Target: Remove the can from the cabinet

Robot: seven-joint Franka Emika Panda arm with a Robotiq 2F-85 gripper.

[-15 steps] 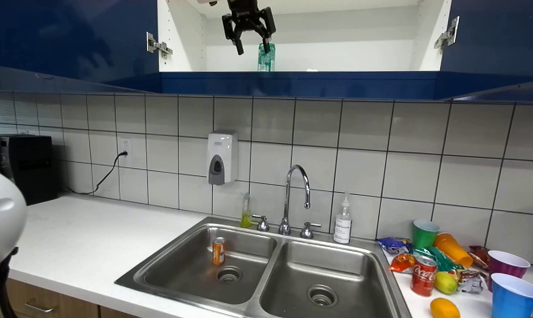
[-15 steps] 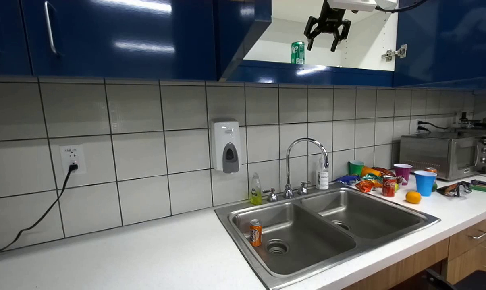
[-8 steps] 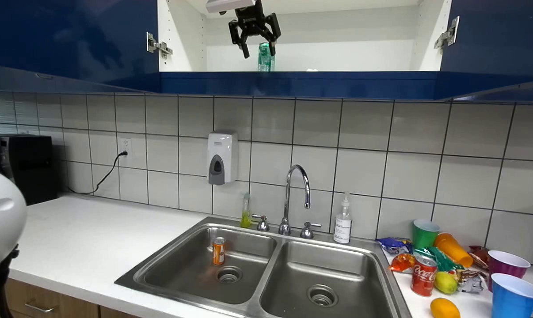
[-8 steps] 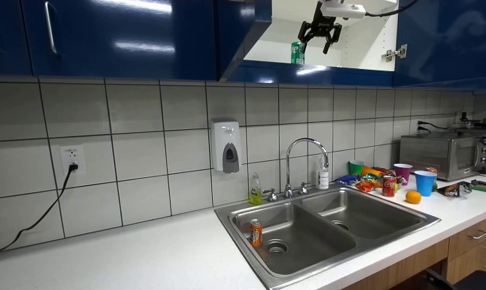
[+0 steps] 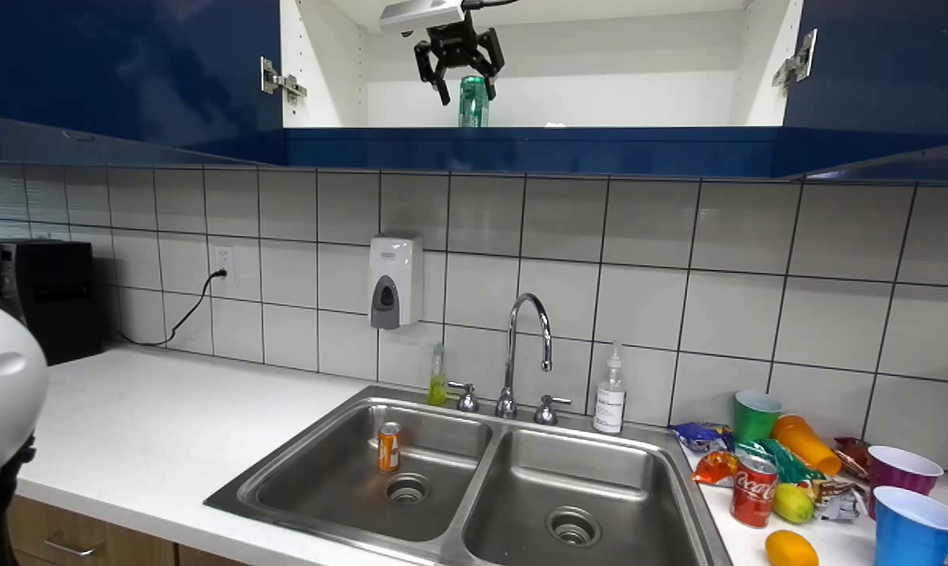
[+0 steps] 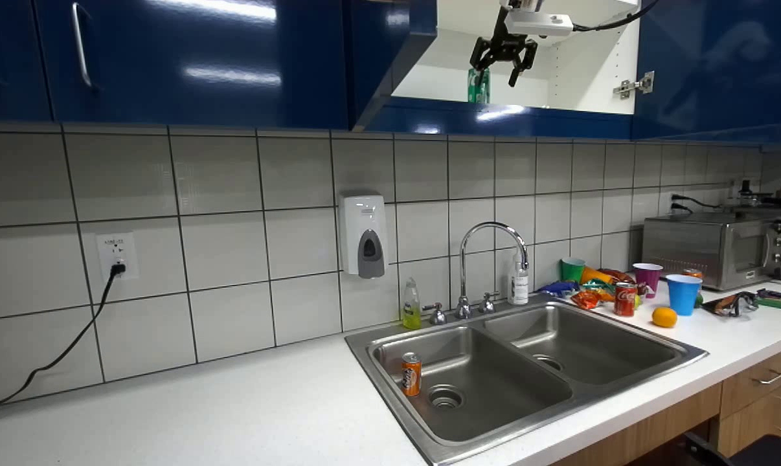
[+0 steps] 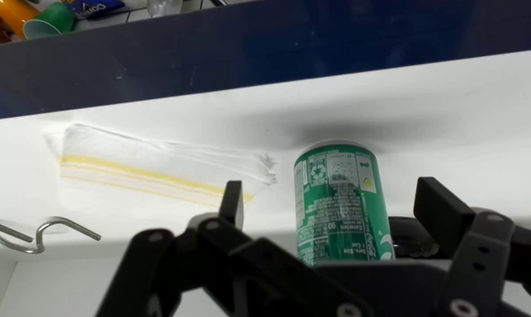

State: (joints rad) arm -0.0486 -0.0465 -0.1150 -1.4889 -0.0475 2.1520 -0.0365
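Hanging spread wide in an exterior view, the gripper [image 5: 468,100] overlaps one green can [image 5: 472,108] in the cabinet [image 5: 615,98]; the nine-o'clock basin [image 5: 328,483] of the sink [image 5: 472,495] holds one orange can [image 5: 389,448], with four cups [image 5: 916,531] toward three. In an exterior view one steel appliance [image 6: 688,249] sits at three o'clock, the green can partly hidden. The wrist view shows that can between parted fingers [image 7: 444,215], one end covered — one white sheet [image 7: 151,164] and one hook [image 7: 40,240] toward nine, and apparently one black object [image 7: 408,237] at four.
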